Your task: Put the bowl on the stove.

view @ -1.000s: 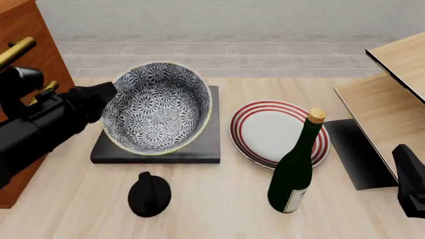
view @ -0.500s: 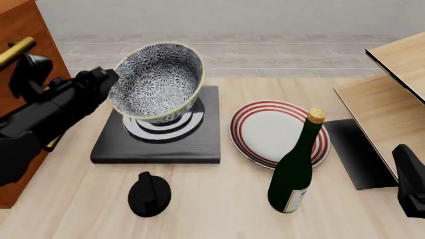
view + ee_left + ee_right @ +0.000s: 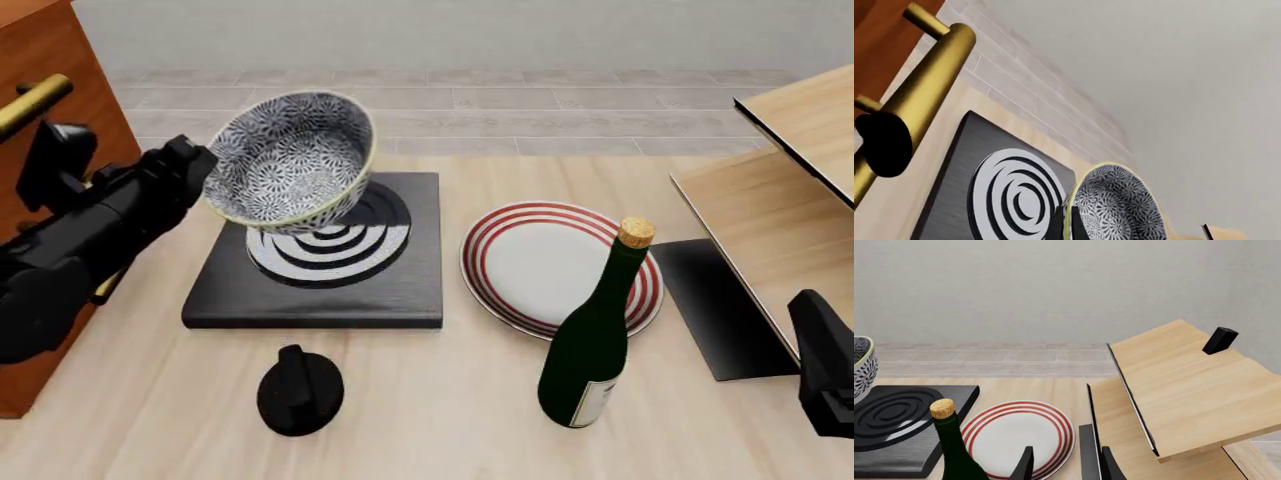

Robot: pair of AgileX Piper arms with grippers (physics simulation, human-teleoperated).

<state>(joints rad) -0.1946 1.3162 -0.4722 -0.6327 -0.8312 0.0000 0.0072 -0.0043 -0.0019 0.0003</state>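
Note:
The blue-and-white floral bowl [image 3: 291, 160] hangs tilted in the air over the far left part of the stove [image 3: 400, 295]. The stove is a black slab with a ringed burner [image 3: 340, 245]. My left gripper [image 3: 203, 170] is shut on the bowl's left rim. In the left wrist view the bowl [image 3: 1117, 205] sits between the fingers [image 3: 1056, 225], with the stove [image 3: 947, 200] to the left of it. My right gripper [image 3: 1067, 467] is open and empty at the front right, far from the bowl. In the front view only a finger of the right gripper shows, at the right edge.
A red-ringed white plate [image 3: 561, 262] lies right of the stove. A green wine bottle [image 3: 594, 340] stands in front of it. A black knob [image 3: 300, 390] lies in front of the stove. A wooden cabinet with a gold handle [image 3: 34, 100] stands left, and a wooden shelf [image 3: 787, 180] stands right.
My left arm has carried the bowl away from the camera and to the far left. The burner rings it covered now show. The right arm has not moved.

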